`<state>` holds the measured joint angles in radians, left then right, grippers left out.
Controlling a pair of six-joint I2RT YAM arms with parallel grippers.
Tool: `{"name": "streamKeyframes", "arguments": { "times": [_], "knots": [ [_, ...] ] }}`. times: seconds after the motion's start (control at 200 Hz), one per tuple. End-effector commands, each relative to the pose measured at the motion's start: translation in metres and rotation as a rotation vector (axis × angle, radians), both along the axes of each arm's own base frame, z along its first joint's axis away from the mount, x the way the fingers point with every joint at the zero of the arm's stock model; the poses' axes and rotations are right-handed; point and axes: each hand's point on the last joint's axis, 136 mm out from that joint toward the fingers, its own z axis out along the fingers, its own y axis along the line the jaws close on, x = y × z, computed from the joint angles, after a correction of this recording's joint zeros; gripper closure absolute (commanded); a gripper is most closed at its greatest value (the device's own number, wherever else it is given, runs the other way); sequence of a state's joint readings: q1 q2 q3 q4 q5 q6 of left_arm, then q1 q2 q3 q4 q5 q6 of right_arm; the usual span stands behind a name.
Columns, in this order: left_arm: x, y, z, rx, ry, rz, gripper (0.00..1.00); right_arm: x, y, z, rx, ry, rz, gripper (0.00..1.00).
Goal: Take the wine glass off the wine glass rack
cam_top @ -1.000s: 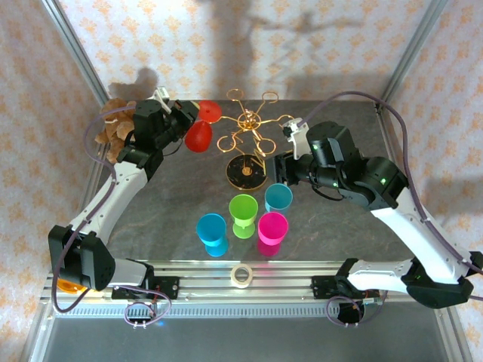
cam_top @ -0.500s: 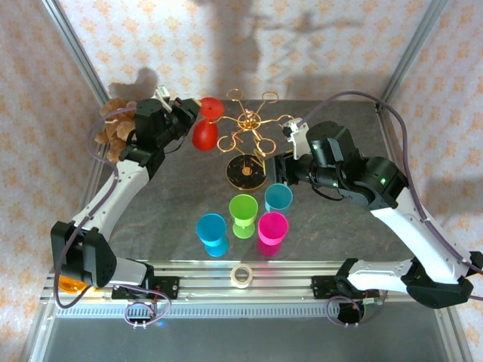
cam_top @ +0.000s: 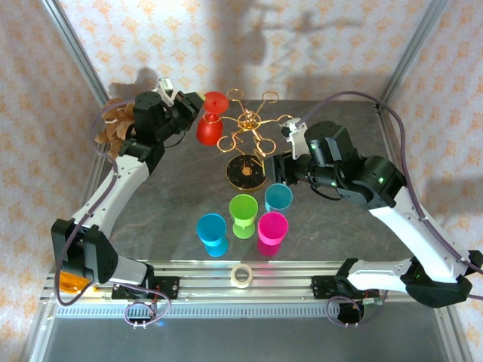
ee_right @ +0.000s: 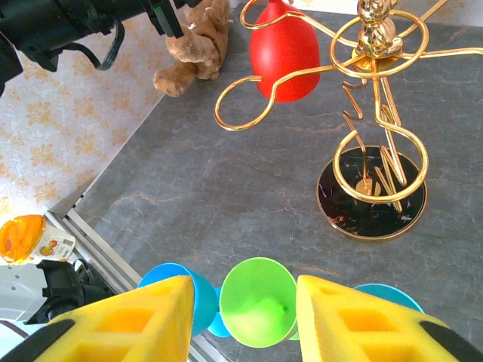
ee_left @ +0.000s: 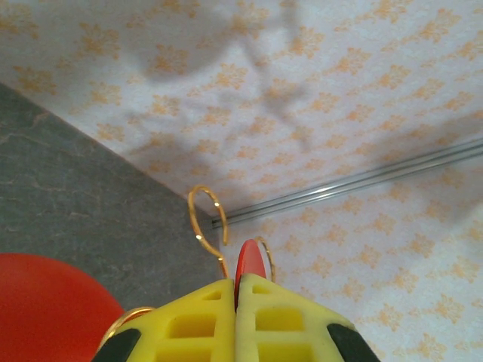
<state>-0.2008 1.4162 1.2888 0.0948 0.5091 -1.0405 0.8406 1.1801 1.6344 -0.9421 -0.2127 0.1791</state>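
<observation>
The red wine glass [cam_top: 209, 130] hangs tilted, foot up and bowl down, at a left arm of the gold wine glass rack [cam_top: 253, 128]. My left gripper [cam_top: 198, 106] is shut on the glass's flat foot. In the left wrist view the red foot [ee_left: 250, 262] sticks out edge-on between the shut yellow fingers of my left gripper [ee_left: 237, 283], with a gold loop [ee_left: 204, 219] just beyond. In the right wrist view the red bowl [ee_right: 285, 50] hangs below a loop of the rack [ee_right: 375, 90]. My right gripper [ee_right: 243, 292] is open above the green glass [ee_right: 256, 302], holding nothing.
Green [cam_top: 243, 210], blue [cam_top: 212, 231], pink [cam_top: 272, 228] and teal [cam_top: 278, 197] glasses stand in front of the rack's black base [cam_top: 247, 174]. A tape roll [cam_top: 241, 275] lies on the front rail. A teddy bear [cam_top: 115, 128] sits at the back left.
My left gripper has carried the red glass a little to the right and toward the back wall, closer to the rack. The right arm has stayed still.
</observation>
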Motion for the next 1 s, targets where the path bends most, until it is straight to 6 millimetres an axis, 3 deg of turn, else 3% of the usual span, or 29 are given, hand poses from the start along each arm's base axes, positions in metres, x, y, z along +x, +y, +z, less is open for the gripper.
{"name": "streamKeyframes", "arguments": {
  "times": [0.0, 0.706, 0.996],
  "knots": [
    [0.001, -0.006, 0.011, 0.027, -0.025, -0.045, 1.0, 0.004, -0.002, 0.01, 0.011, -0.036, -0.011, 0.6],
    [0.007, -0.031, 0.003, 0.071, 0.03, -0.125, 1.0, 0.006, -0.006, 0.007, -0.001, -0.048, -0.026, 0.6],
    [0.009, -0.032, -0.005, 0.11, 0.058, -0.131, 1.0, 0.006, -0.006, 0.008, -0.003, -0.054, -0.025, 0.6]
  ]
}}
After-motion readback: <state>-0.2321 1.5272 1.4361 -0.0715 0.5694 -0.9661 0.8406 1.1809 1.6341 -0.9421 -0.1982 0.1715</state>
